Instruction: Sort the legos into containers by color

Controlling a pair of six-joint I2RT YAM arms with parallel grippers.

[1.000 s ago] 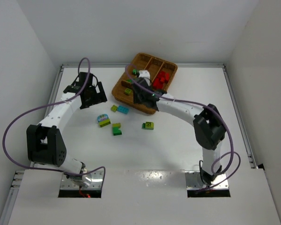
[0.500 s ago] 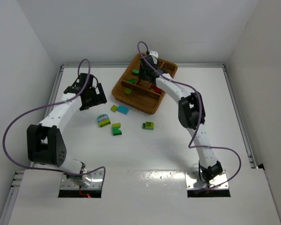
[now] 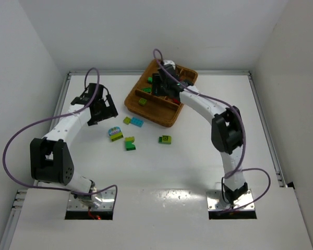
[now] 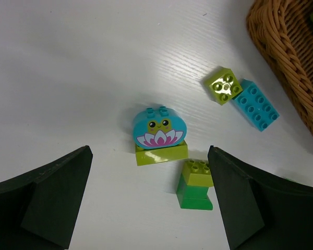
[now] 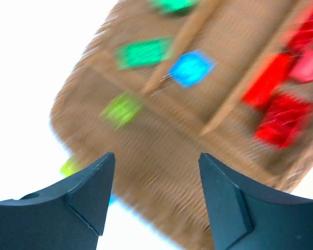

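Observation:
The brown wicker tray (image 3: 169, 119) stands at the back centre. In the blurred right wrist view the tray (image 5: 161, 156) holds two green legos (image 5: 143, 52), a blue one (image 5: 190, 67), a lime one (image 5: 121, 108) and several red ones (image 5: 281, 78) in separate compartments. My right gripper (image 3: 164, 86) hovers over the tray, open and empty (image 5: 156, 203). My left gripper (image 3: 101, 109) is open and empty (image 4: 151, 208) above loose legos: a blue lotus brick (image 4: 159, 127) on a lime base, a lime-on-green stack (image 4: 195, 185), a small lime brick (image 4: 223, 86) and a blue brick (image 4: 255, 104).
A loose green brick (image 3: 165, 139) lies on the white table right of the stack (image 3: 130, 143). White walls enclose the table at the back and both sides. The tray's wicker wall (image 4: 287, 52) is at the left wrist view's upper right.
My right arm swung from the tray's near edge out over its far part, then drew back slightly. The left arm has hardly moved. The loose legos lie as before.

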